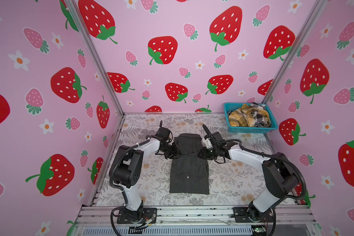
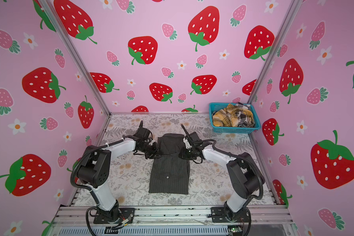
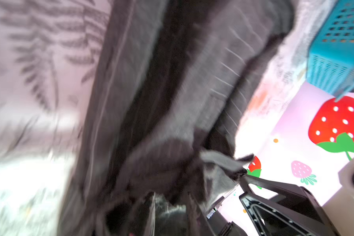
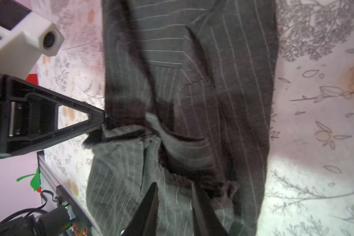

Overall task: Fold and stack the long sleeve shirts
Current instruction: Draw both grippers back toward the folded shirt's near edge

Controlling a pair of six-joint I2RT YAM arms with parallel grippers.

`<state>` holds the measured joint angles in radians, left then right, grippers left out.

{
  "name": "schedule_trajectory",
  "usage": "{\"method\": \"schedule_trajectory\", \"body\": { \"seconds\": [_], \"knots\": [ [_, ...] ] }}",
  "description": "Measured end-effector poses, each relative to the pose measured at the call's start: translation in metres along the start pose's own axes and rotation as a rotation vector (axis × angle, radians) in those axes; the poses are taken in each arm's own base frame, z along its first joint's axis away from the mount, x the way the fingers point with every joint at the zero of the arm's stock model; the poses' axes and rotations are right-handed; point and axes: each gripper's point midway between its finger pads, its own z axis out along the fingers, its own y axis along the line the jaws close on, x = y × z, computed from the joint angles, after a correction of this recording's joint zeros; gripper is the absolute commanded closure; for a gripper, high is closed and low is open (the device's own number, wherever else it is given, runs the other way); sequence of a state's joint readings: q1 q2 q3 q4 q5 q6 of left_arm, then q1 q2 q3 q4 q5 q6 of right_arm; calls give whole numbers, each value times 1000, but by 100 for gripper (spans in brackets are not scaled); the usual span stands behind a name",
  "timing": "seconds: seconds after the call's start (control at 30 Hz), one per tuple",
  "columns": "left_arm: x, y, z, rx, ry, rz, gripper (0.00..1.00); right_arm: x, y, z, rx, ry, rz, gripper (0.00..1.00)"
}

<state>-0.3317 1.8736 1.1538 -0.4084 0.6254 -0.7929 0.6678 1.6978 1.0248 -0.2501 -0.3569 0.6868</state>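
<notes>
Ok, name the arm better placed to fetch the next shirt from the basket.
Right, probably. The basket sits in the far right corner, nearest the right gripper; the left gripper would have to cross the dark shirt. Both are busy at that shirt now.

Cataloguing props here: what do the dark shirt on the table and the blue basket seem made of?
The dark pinstriped shirt: soft woven cloth, matte, judging by its creases and limp folds. The basket: probably rigid plastic, teal, smooth, with a moulded grid of small holes.
</notes>
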Motion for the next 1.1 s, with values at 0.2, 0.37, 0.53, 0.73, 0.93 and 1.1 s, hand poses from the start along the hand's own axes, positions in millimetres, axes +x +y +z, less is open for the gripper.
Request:
{"method": "schedule_trajectory", "body": {
  "seconds": [0.2,0.37,0.53,0.73,0.93,1.1],
  "knots": [
    [-19,7,20,-12,23,-37,79,-4,-41,19,67,33,76,73],
    [-38,10,9,-22,-29,-60,65,-33,-54,13,91,-5,80,73],
    [-32,-10,-26,-17,-90,-27,69,-48,-32,-9,65,-54,7,71],
    [2,-66,-82,105,-172,106,92,-29,24,-34,11,-74,-127,71],
    [37,-40,-35,63,-25,69,100,20,35,-12,4,24,-163,73],
    [30,-7,0,-8,45,-11,100,29,13,10,42,75,-119,74]
  ]
}}
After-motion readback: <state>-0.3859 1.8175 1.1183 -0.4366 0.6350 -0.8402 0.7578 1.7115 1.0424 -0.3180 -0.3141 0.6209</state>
